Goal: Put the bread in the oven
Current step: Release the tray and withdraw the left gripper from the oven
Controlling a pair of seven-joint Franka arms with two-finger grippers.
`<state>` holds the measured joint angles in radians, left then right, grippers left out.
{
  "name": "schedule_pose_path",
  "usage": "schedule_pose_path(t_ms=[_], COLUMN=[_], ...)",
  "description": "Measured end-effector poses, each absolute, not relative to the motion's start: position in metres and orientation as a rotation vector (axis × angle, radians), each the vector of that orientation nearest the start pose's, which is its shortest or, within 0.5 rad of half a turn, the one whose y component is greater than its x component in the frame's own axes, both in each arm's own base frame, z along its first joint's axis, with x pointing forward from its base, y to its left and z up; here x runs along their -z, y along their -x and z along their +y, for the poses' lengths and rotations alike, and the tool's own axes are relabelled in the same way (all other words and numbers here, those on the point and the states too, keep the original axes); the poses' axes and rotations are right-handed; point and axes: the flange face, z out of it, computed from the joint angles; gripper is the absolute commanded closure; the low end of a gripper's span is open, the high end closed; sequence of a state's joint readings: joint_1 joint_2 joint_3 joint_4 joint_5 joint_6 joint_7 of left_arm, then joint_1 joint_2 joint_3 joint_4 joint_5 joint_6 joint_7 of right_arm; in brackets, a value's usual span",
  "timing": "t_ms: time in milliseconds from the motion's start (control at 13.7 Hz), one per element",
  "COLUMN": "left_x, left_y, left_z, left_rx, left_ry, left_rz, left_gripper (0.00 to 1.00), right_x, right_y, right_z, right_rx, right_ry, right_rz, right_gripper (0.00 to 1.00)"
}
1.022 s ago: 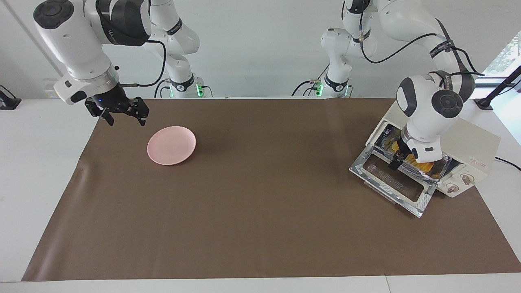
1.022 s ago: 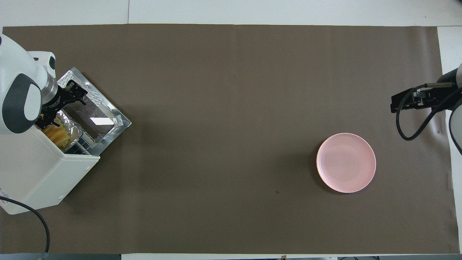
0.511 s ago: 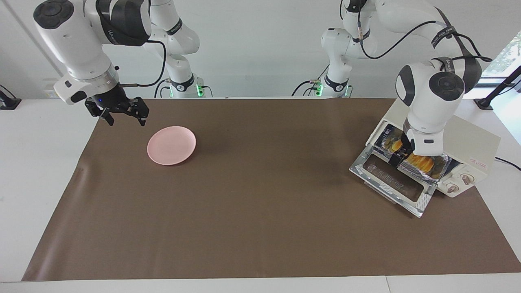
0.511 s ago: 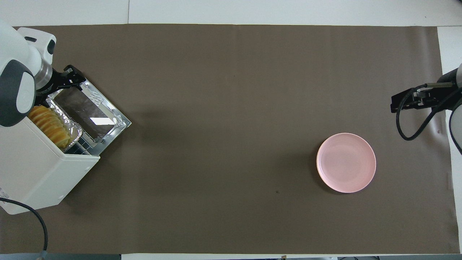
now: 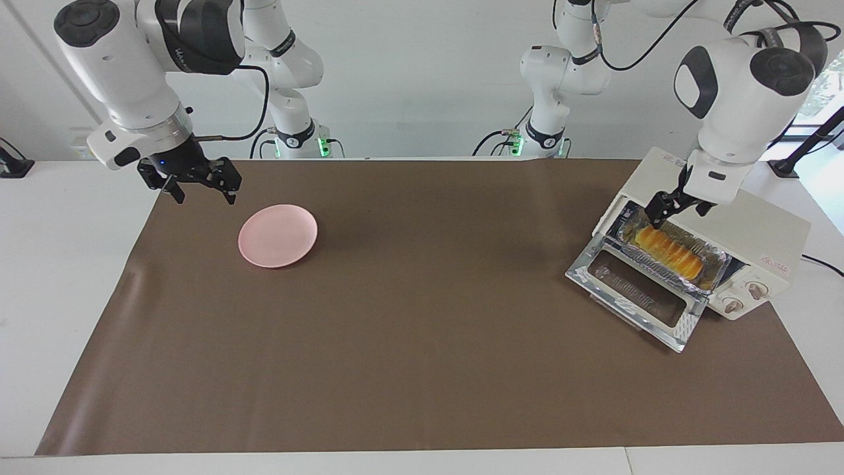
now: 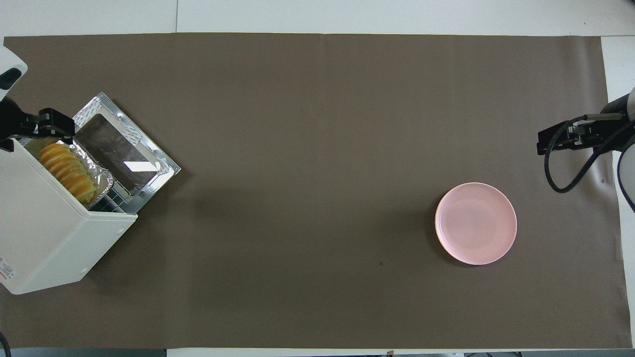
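With the small ridged yellow-orange loaf of bread lying in a rectangular silver foil tray at the mouth of the cream-white boxy toaster oven, the placing step looks done or nearly so. The tray sits on the wire rack just inside the oven, partly jutting out over the oven's dropped glass-windowed door. Above the oven's top edge hangs the left end effector, jaws spread wide and holding nothing, clear of the bread. Well apart from the oven, toward the right arm's end of the bench, the right end effector waits open and empty near a round pink plate. Next, I judge, the tray needs pushing fully inside, then the door lifting shut; the thin foil may crumple.
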<state>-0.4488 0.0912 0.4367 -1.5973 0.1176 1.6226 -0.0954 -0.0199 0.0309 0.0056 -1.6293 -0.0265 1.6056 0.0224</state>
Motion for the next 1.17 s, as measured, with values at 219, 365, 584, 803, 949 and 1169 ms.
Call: schedule_pose_path(t_ms=[219, 365, 584, 803, 949, 1169], left_x=[-0.592, -0.602, -0.606, -0.614, -0.617, -0.622], left_y=[-0.559, -0.549, -0.540, -0.535, -0.533, -0.537], left_z=[0.003, 0.005, 0.011, -0.002, -0.001, -0.006], left_rx=[-0.125, -0.141, -0.192, -0.181, -0.166, -0.110], left_ry=[3.009, 3.019, 3.026, 3.059, 3.085, 3.122], left_rz=[0.073, 0.125, 0.200, 0.232, 0.226, 0.234], left_gripper=[0.00, 0.00, 0.00, 0.00, 0.00, 0.00], right_x=[-0.583, -0.583, -0.583, -0.583, -0.583, -0.583], right_y=[-0.564, -0.564, -0.564, -0.564, -0.564, -0.564], right_z=[-0.011, -0.011, -0.011, -0.011, -0.011, -0.011], right_rx=[-0.086, -0.086, -0.086, -0.086, -0.086, -0.086], right_ry=[3.166, 3.166, 3.166, 3.166, 3.166, 3.166], right_rz=[0.055, 0.055, 0.055, 0.055, 0.055, 0.055], right_gripper=[0.00, 0.00, 0.00, 0.00, 0.00, 0.00])
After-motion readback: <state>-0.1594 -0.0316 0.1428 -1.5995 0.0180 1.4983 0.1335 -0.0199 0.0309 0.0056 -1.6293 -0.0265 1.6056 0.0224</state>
